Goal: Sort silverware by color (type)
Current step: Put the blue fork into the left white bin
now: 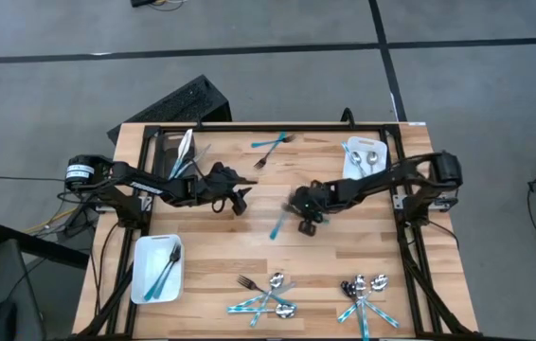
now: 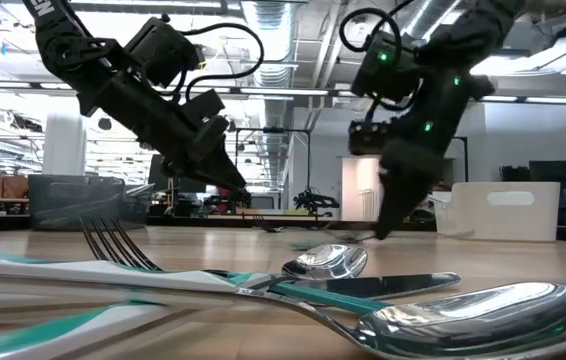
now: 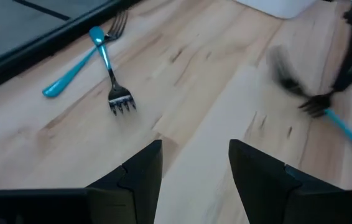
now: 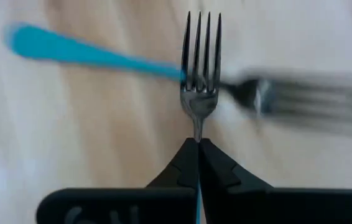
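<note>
near the table (image 1: 211,242) middle, the right gripper (image 1: 303,213) is pinching a fork (image 4: 199,68) by its neck, tines pointing ahead, while another teal fork (image 1: 278,224) is lying blurred just beside it. the left gripper (image 1: 240,196) is hovering nearby with fingers (image 3: 140,169) apart, holding nothing.

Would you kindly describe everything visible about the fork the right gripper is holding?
The fork has four slim shiny metal tines and a narrow metal neck; a sliver of teal handle shows between the fingers. The right gripper is shut on that neck near the table's middle, tines pointing away from the wrist. Another teal-handled fork, motion-blurred, lies crosswise behind it above the light wooden table; whether they touch cannot be told.
</note>
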